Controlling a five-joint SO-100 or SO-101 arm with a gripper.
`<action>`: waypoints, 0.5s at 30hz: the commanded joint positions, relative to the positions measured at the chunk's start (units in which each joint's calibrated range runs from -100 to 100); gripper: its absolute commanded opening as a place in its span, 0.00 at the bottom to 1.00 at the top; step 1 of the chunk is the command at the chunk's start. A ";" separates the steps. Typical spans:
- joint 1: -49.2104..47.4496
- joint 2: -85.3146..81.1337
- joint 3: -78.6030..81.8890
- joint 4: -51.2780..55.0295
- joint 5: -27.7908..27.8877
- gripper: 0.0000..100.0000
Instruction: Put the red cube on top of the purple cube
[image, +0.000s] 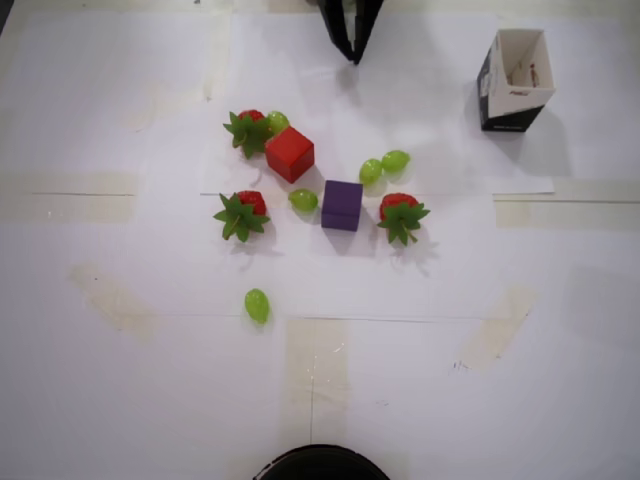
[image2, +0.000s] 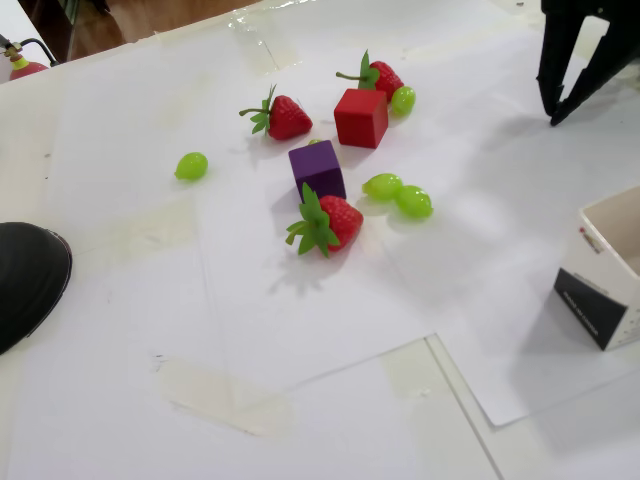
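While the gripper hangs empty near the table's far edge, its fingertips closed together, the red cube sits beside a strawberry, just apart from the purple cube, among green grapes.

You are looking at three strawberries and five green grapes lying on the white-papered bench. In the overhead view an open black-and-white carton is standing at the far right, and a dark round object is poking in at the near edge.
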 joint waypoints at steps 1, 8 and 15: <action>-0.37 0.14 0.00 -0.28 -0.29 0.00; -0.37 0.14 0.00 -0.28 -0.29 0.00; 0.73 0.14 0.00 -0.36 -0.63 0.00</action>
